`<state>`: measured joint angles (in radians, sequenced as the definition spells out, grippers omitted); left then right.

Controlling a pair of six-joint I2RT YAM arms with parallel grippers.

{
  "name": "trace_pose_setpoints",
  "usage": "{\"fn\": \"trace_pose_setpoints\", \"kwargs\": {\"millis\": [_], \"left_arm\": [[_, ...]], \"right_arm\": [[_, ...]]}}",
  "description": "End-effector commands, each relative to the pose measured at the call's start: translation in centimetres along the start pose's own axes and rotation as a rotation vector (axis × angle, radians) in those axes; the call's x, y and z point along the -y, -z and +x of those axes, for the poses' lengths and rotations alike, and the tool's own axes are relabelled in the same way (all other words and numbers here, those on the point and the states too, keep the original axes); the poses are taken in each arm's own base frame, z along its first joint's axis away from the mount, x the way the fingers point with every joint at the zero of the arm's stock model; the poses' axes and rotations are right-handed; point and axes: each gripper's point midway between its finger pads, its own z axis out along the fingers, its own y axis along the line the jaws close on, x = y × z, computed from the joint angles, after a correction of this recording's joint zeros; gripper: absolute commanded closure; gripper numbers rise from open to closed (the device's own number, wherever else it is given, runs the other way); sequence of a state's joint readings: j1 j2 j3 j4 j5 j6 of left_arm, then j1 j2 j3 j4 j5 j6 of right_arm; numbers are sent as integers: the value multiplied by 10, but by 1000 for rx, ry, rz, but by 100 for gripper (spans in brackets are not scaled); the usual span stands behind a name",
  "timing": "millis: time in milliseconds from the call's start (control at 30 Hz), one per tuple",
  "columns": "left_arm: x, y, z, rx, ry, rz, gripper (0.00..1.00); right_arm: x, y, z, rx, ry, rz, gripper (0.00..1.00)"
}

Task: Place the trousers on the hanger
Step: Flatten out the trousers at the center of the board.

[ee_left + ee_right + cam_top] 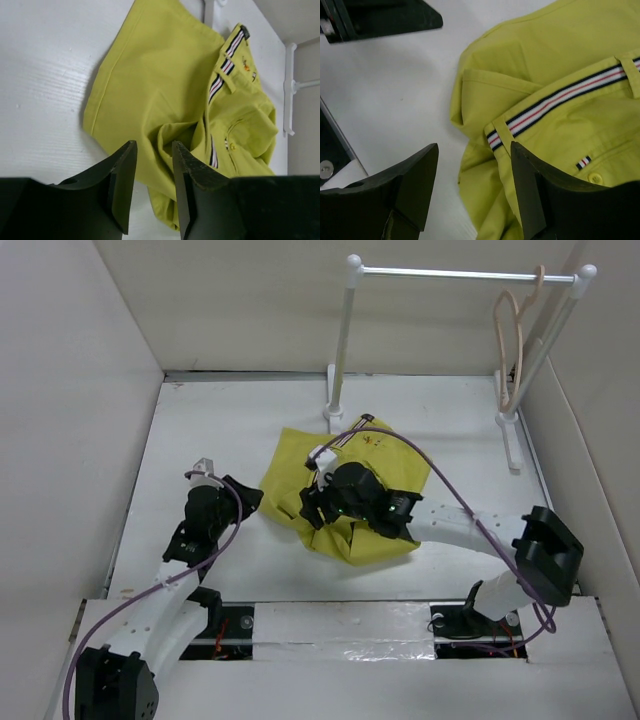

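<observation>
The crumpled mustard-yellow cloth trousers (295, 470) lie in a heap directly beneath the right gripper (318, 502), whose two dark fingers are spread wide above the cloth, holding nothing; its wrist view shows the white, dark and red striped waistband (555, 102) just ahead of the fingertips. The left gripper (248, 498) sits just beside the heap's near-left edge, its fingers parted by a narrow gap with nothing between them. Everything rests on a flat white table (200, 420) boxed in by plain cream walls (250, 300). Well beyond the right gripper, far right, the thin pale wooden hanger (518, 350) hangs from a white metal rail rack (450, 273).
</observation>
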<state>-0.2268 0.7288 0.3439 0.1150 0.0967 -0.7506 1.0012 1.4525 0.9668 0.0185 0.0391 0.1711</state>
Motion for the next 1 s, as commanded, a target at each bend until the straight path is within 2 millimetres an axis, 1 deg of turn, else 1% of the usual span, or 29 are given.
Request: {"fn": "trace_pose_setpoints", "kwargs": {"millis": [0, 33, 67, 100, 133, 167, 200, 233, 300, 333, 367, 400, 433, 500, 533, 600, 633, 733, 767, 800, 833, 867, 933, 967], "left_arm": [[-1, -2, -1, 24, 11, 22, 68], [0, -2, 0, 19, 13, 28, 67], [4, -1, 3, 2, 9, 48, 65], [6, -1, 3, 4, 2, 66, 60], [4, -1, 11, -16, -3, 70, 57], [4, -1, 14, -27, -6, 76, 57], [7, -1, 18, -43, -15, 98, 54], [6, -2, 24, -65, -32, 108, 52], [16, 0, 33, -104, -62, 161, 47], [18, 0, 39, -121, -72, 173, 44], [21, 0, 43, -127, -81, 191, 41], [27, -1, 44, -124, -92, 215, 35], [30, -1, 52, -152, -101, 222, 33], [32, -2, 58, -175, -133, 224, 32], [30, -4, 66, -196, -145, 215, 31], [27, -9, 66, -181, -144, 201, 30], [23, -12, 70, -198, -140, 183, 30], [16, -22, 74, -215, -139, 144, 32], [16, -24, 74, -212, -137, 145, 32], [21, -27, 69, -184, -136, 164, 34], [19, -31, 70, -188, -128, 153, 36], [21, -34, 67, -181, -127, 152, 39], [24, -41, 64, -172, -131, 148, 45], [25, -43, 64, -168, -127, 150, 51]], "right_arm": [[-6, -16, -38, 72, 55, 51, 34], [-1, -19, -38, 56, 54, 89, 35], [7, -24, -23, -3, 62, 128, 36], [10, -25, -25, -3, 70, 145, 36], [14, -26, -21, -17, 82, 163, 37], [15, -26, -14, -39, 85, 167, 37], [21, -25, -4, -59, 90, 192, 37], [24, -24, 2, -70, 91, 202, 37], [29, -25, 13, -87, 89, 220, 37], [31, -26, 20, -103, 91, 226, 38], [32, -26, 25, -120, 92, 230, 39], [33, -27, 31, -137, 93, 237, 39], [35, -26, 34, -143, 88, 248, 40], [36, -27, 39, -145, 81, 246, 40], [35, -28, 44, -154, 82, 240, 40], [35, -31, 51, -175, 84, 234, 41], [36, -33, 54, -184, 81, 241, 41], [40, -35, 49, -161, 78, 268, 42], [41, -37, 46, -148, 78, 273, 45], [41, -38, 41, -136, 79, 277, 48], [45, -38, 37, -123, 73, 310, 54], [47, -36, 32, -111, 65, 325, 67], [51, -31, 21, -72, 45, 359, 80], [52, -28, 15, -51, 38, 369, 91]]}}
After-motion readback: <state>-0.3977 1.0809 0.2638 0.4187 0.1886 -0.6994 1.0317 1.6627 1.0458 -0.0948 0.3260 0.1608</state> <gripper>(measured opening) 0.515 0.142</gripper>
